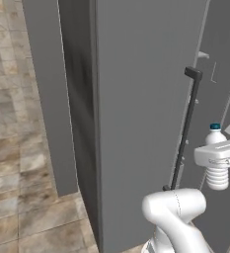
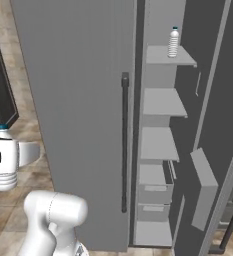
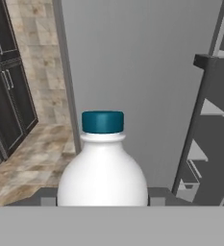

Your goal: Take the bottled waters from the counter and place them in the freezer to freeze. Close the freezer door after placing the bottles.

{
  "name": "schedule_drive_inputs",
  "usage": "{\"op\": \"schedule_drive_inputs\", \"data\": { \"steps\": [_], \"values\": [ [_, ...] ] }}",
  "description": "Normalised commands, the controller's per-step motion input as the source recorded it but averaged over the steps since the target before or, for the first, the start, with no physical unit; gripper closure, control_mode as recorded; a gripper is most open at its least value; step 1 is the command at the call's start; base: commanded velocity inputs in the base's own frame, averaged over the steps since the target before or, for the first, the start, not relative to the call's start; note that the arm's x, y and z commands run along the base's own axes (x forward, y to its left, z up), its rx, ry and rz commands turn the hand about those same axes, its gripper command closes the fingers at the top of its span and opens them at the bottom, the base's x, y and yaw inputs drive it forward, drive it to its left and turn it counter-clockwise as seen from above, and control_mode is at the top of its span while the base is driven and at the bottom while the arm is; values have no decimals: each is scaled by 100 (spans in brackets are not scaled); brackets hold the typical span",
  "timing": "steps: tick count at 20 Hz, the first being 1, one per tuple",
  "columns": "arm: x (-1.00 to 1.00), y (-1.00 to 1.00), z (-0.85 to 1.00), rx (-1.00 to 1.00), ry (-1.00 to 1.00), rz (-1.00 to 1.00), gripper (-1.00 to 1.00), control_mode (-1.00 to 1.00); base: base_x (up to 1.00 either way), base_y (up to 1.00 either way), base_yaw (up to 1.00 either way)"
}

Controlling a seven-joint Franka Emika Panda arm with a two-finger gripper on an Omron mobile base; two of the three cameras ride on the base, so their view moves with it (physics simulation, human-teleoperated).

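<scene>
Second bottle point(image 1: 216, 163) up in the air, clamped in the gripper point(image 1: 220, 157).
First bottle point(image 2: 174, 42) sits on the freezer's top shelf point(image 2: 170, 56); swinging in, I'd worry about clipping the door point(image 2: 78, 115) edge or handle point(image 2: 124, 142).

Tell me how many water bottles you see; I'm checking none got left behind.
2: one bottle stands on the freezer's top shelf; the other bottle is held upright in the jaws, outside the freezer.

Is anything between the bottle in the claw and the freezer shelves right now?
Yes. The claw holds the bottle in front of the grey door, left of its bar handle. The open freezer shelves lie further right, past that door's edge; one bottle already stands on the top shelf.
</scene>
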Motion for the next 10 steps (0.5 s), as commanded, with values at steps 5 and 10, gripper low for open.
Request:
{"op": "schedule_drive_inputs", "data": {
  "steps": [5, 10],
  "values": [
    [0, 0, 0, 0, 0, 0, 100, 100, 16, -27, 0],
    [0, 0, 0, 0, 0, 0, 100, 100, 12, -36, -8]
  ]
}}
